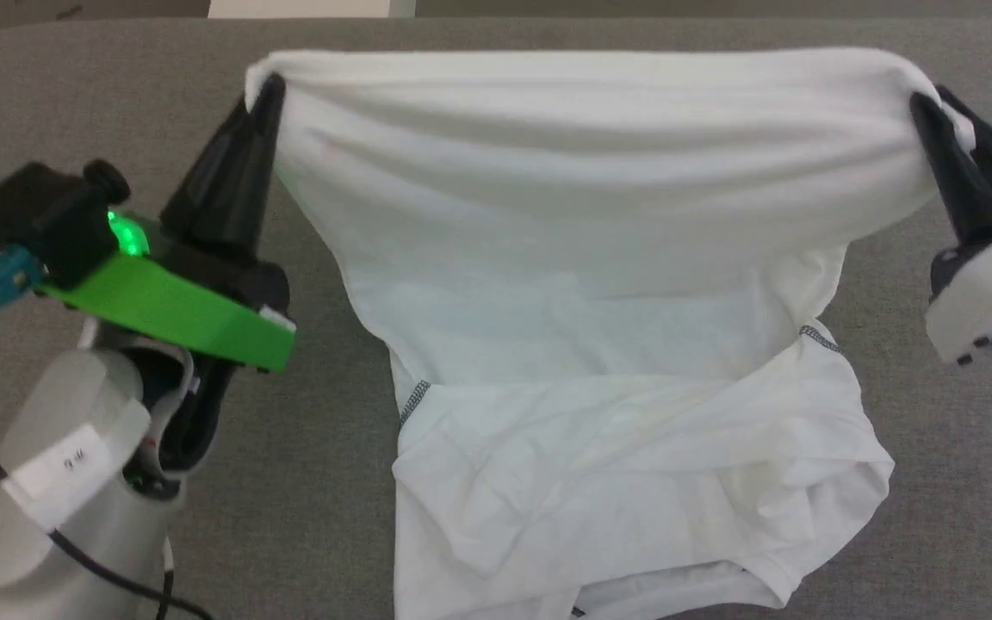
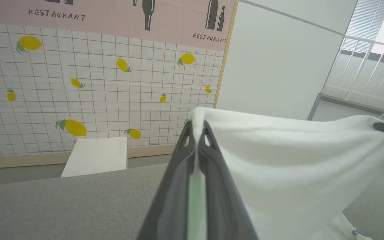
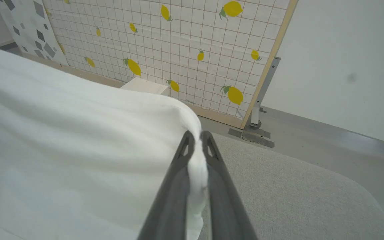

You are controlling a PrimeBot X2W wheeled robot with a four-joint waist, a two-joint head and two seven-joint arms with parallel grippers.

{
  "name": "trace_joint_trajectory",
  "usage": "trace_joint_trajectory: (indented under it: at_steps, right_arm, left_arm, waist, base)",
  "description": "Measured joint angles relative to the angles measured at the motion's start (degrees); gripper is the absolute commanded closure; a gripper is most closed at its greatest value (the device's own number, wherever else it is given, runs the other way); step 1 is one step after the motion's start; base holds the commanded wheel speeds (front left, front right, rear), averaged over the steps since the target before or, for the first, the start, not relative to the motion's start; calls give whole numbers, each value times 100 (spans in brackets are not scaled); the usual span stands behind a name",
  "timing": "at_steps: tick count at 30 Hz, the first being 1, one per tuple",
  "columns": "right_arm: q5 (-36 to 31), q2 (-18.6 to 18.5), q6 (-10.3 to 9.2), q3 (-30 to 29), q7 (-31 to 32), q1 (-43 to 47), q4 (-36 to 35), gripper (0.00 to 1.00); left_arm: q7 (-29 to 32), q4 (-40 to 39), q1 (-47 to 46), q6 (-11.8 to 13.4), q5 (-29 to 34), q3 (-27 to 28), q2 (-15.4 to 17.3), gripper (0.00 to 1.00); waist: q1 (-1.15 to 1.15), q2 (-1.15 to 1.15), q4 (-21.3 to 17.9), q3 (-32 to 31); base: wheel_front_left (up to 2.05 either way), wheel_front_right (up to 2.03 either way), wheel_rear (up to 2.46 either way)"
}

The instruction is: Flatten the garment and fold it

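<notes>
The garment (image 1: 599, 284) is a large white shirt with grey-speckled seams, stretched wide between my two grippers over the grey table (image 1: 74, 77). My left gripper (image 1: 269, 86) is shut on its upper left corner, and my right gripper (image 1: 931, 103) is shut on its upper right corner. The held edge runs taut between them, raised off the table, while the lower part lies rumpled on the surface. In the left wrist view the fabric (image 2: 288, 156) is pinched between the dark fingers (image 2: 197, 128). The right wrist view shows cloth (image 3: 78, 143) bunched between the fingers (image 3: 197, 136).
A white box (image 2: 95, 156) stands on the floor beyond the table's far edge, against a tiled lemon-pattern wall panel (image 2: 95, 86). A metal panel foot (image 3: 255, 133) stands past the table's rounded corner (image 3: 362, 190).
</notes>
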Motion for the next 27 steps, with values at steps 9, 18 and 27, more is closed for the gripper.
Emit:
trace_joint_trajectory:
  at_steps: [9, 18, 27]
  right_arm:
    - [56, 520, 0, -559, 74, 2002, -1033, 100]
    - [141, 866, 0, -767, -18, 3414, -1031, 100]
    - [227, 816, -1, -595, -2, 4200, -755, 100]
  left_arm:
    - [-148, -1232, 1872, 387, 180, -315, 272, 100]
    - [-241, -1280, 3149, 411, -88, -723, 261, 100]
    - [237, -821, 3750, 242, -361, -1277, 346, 100]
  waist:
    - [0, 0, 156, -361]
    - [0, 0, 214, -524]
    - [0, 0, 116, -734]
  base:
    - [0, 0, 0]
    - [0, 0, 0]
    - [0, 0, 0]
